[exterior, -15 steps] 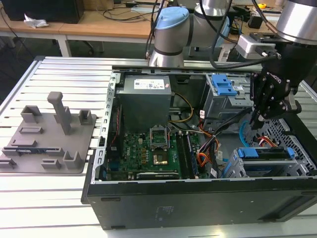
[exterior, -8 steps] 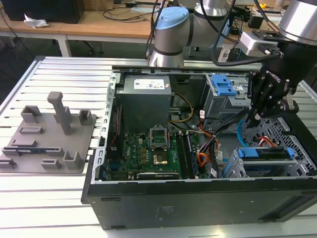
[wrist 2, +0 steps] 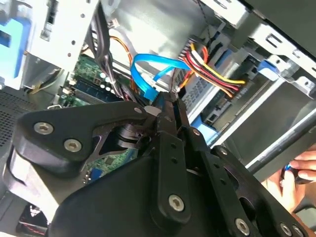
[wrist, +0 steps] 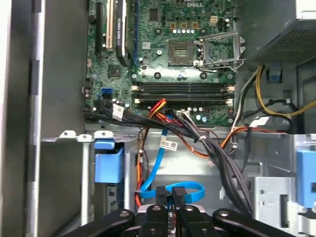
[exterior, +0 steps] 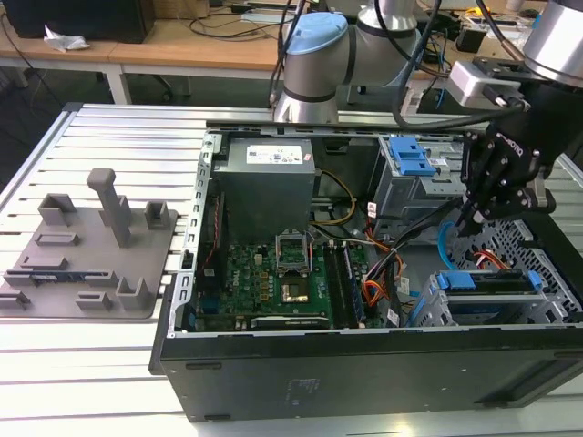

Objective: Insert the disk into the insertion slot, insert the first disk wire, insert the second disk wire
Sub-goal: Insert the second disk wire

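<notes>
Inside the case, at the exterior view's right, my gripper [exterior: 475,218] is pinching the second disk wire [wrist: 170,190], fingers clamped on its dark plug. Disk [exterior: 492,281] is sitting in the insertion slot [exterior: 437,309], just below.

bench [exterior: 109,137]: white, slatted metal top | on it: open black computer case [exterior: 364,364], grey plastic fixture tray [exterior: 86,250] at the exterior view's left, near the case

The DELL logo on the motherboard and the ROBOTIQ brand on the gripper are clear enough to read; the labels on the power supply [exterior: 270,157] and cables [wrist: 169,145] stay illegible.
</notes>
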{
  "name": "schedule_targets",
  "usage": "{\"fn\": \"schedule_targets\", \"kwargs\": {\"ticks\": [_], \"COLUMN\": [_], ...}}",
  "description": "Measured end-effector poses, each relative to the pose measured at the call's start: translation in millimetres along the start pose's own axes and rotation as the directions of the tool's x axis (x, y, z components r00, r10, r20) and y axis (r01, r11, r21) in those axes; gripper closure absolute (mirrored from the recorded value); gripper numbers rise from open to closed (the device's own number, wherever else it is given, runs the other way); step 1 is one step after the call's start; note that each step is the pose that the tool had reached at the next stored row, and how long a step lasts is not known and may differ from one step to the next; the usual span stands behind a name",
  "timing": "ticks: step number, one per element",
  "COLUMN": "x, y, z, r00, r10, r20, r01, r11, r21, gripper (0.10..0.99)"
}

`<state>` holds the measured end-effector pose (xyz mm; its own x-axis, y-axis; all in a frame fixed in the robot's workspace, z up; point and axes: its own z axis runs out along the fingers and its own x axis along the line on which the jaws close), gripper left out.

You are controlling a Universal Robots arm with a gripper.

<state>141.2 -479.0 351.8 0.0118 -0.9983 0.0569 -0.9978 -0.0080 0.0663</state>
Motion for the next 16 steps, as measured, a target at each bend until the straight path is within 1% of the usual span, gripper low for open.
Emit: {"fn": "schedule_targets", "kwargs": {"ticks": [1,2,3,4,5,7,8,9,10,12,13,14,16], "x": [3.0,7.8,10.5,14.1,18.6,25.7,27.8,30.5,32.4,35.4,36.8,37.4,37.5], "y": [-0.7,-3.0,-5.9,-9.6,-9.7,-9.8,-10.0,-10.3,-11.1,-14.1,-17.7,-20.5,-21.4], "z": [0.1,0.3,0.2,0.1,0.3,0.7,0.8,1.0,1.0,0.9,0.8,0.7,0.6], "r00": [1.0000,1.0000,1.0000,0.9999,0.9996,0.9988,0.9985,0.9979,0.9975,0.9970,0.9968,0.9968,0.9968], "r10": [0.000,0.000,0.000,-0.001,-0.002,-0.003,-0.004,-0.004,-0.004,-0.005,-0.005,-0.005,-0.005], "r20": [0.0004,0.0027,0.0052,0.0145,0.0286,0.0484,0.0549,0.0642,0.0701,0.0777,0.0799,0.0804,0.0796], "r01": [0.000,0.000,0.000,0.001,0.002,0.003,0.004,0.004,0.004,0.005,0.005,0.005,0.005], "r11": [1.0000,1.0000,1.0000,1.0000,1.0000,1.0000,1.0000,1.0000,1.0000,1.0000,1.0000,1.0000,1.0000], "r21": [0.000,0.000,0.000,0.000,0.001,0.002,0.002,0.002,0.002,0.002,0.002,0.001,-0.001], "gripper": [0.925,0.925,0.925,0.925,0.925,0.925,0.925,0.925,0.925,0.925,0.925,0.925,0.925]}}
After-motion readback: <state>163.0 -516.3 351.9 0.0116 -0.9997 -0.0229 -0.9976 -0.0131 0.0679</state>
